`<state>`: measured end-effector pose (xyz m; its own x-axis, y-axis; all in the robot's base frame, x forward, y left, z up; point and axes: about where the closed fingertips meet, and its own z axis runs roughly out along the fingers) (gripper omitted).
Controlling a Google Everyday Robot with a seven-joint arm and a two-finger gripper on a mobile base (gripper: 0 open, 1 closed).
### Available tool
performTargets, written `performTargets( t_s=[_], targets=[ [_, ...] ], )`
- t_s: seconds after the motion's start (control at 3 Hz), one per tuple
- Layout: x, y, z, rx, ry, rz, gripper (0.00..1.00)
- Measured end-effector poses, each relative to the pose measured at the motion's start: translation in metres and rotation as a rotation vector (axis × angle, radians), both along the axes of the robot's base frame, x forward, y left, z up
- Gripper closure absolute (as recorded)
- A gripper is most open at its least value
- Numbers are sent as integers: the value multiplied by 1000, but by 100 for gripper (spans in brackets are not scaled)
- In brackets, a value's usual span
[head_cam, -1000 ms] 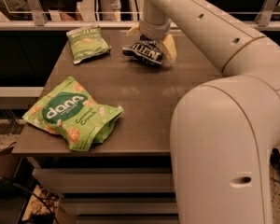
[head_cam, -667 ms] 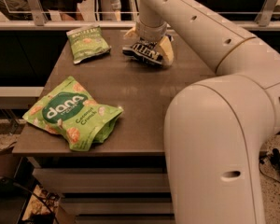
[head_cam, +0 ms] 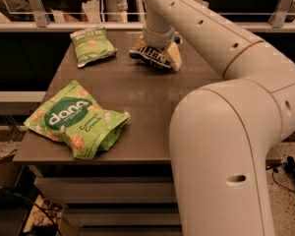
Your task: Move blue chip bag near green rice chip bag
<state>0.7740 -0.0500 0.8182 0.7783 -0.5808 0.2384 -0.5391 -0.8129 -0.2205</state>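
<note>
The claw [head_cam: 155, 48], grip impossible to tell, sits on the small crinkled navy chip bag [head_cam: 152, 57]; the large bright-green rice chip pouch [head_cam: 73, 119] lies well apart, near-left on the worktop [head_cam: 152, 107].

Dark brown table [head_cam: 152, 97] sitting at centre, gripper [head_cam: 155, 53] hanging over its 12 o'clock edge, railing [head_cam: 34, 4] running along 12 o'clock, pale shelves [head_cam: 103, 186] lying beneath at 6 o'clock, speckled floor [head_cam: 290, 200] showing at 4 o'clock

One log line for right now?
end effector: at blue bag, far edge of table | green rice bag: front left, apart | move: not yet done
</note>
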Motion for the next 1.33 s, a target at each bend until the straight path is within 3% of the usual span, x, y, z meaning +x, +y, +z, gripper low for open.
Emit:
performTargets(
  t_s=[1.0, 1.33],
  targets=[
    [0, 0, 2, -1, 3, 1, 87],
    [0, 0, 5, -1, 4, 1, 100]
  ],
)
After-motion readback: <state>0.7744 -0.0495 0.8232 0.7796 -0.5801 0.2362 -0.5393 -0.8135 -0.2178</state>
